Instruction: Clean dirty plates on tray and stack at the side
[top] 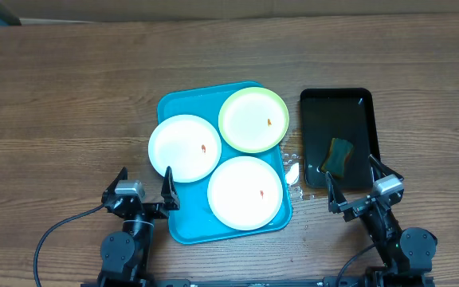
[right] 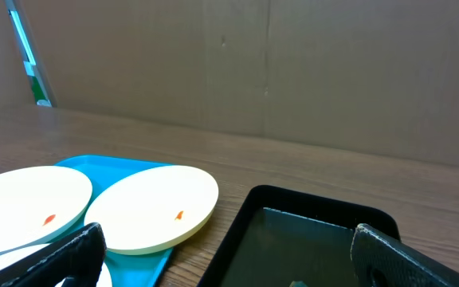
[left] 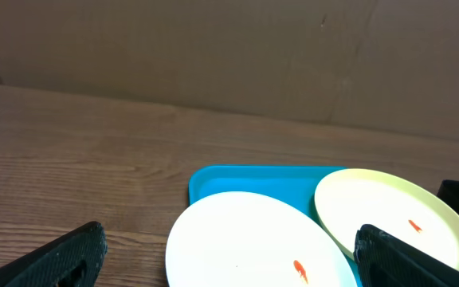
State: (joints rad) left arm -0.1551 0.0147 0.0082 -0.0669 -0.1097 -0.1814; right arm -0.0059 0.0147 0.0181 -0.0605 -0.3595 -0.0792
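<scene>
- Plates (top: 185, 148), three, orange-specked, lie on the tray (top: 183, 227) at frame centre
- We see left gripper (top: 145, 172) and right gripper (top: 351, 169) spread wide, lower frame, empty

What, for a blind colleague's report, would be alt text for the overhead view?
A turquoise tray on a wooden table holds three orange-specked plates: two white, one lime-green. A black tray to its right holds a sponge; the left gripper and right gripper sit open at the near edge.
</scene>
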